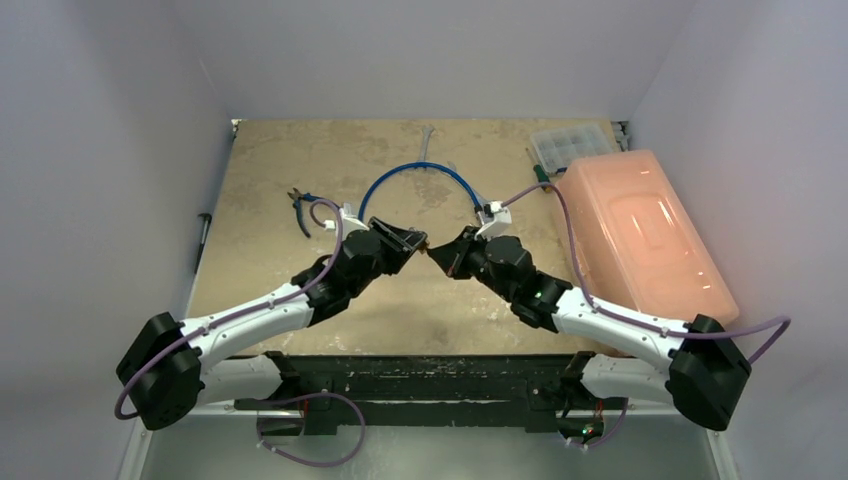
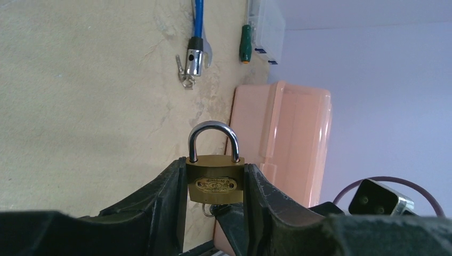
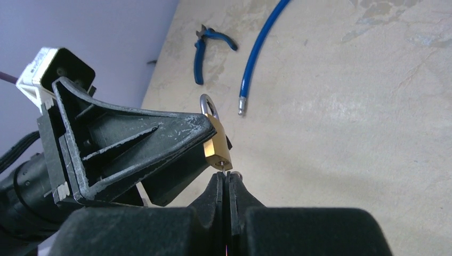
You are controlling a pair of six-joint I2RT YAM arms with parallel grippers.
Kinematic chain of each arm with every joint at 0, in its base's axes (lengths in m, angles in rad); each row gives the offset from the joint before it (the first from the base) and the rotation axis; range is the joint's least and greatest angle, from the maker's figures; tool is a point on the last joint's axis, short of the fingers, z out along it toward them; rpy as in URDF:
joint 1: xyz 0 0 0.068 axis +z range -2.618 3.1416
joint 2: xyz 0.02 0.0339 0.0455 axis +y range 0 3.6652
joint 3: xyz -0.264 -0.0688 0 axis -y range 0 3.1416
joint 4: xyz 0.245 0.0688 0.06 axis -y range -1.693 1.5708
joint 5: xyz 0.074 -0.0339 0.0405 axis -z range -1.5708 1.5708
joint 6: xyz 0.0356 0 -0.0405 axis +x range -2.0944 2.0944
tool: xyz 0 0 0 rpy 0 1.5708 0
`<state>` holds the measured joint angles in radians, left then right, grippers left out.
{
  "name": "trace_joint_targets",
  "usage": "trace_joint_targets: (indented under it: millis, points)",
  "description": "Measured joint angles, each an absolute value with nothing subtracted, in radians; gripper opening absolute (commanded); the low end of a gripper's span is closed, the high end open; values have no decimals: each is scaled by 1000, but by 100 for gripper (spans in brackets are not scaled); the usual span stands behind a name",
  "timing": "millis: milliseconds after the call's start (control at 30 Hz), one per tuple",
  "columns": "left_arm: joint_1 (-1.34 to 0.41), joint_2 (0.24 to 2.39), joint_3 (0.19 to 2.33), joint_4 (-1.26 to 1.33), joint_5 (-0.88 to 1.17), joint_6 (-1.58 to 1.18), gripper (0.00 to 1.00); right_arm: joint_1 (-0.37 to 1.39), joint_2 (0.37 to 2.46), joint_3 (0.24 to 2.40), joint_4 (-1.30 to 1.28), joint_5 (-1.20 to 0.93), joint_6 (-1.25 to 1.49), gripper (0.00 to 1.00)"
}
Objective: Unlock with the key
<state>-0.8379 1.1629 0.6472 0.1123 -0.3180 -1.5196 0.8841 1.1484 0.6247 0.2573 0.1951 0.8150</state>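
Above the middle of the table (image 1: 300, 160), gripping the key to turn it is the step in hand. The left gripper (image 2: 215, 166) clamps the brass padlock (image 2: 215, 184) by its sides, shackle (image 2: 213, 128) closed. The right gripper (image 3: 227, 178), pressed together, pinches the key (image 2: 211, 209) at the lock's underside. Next, I judge, the key must turn. Along the right edge a pink box (image 1: 640, 230) hides its inside. At the far right corner lies a clear compartment case (image 1: 570, 145), its contents too small to tell.

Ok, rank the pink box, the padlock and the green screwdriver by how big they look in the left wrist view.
1. Pink box
2. Padlock, though it sits close to the lens, which inflates it
3. Green screwdriver, far off on the table
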Motion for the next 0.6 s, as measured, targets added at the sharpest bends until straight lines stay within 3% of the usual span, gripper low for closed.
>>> trace_joint_targets:
  millis: [600]
  points:
    - [-838,1102,601,251,-336,-1412,0,825,1132,574,408,86,969,0]
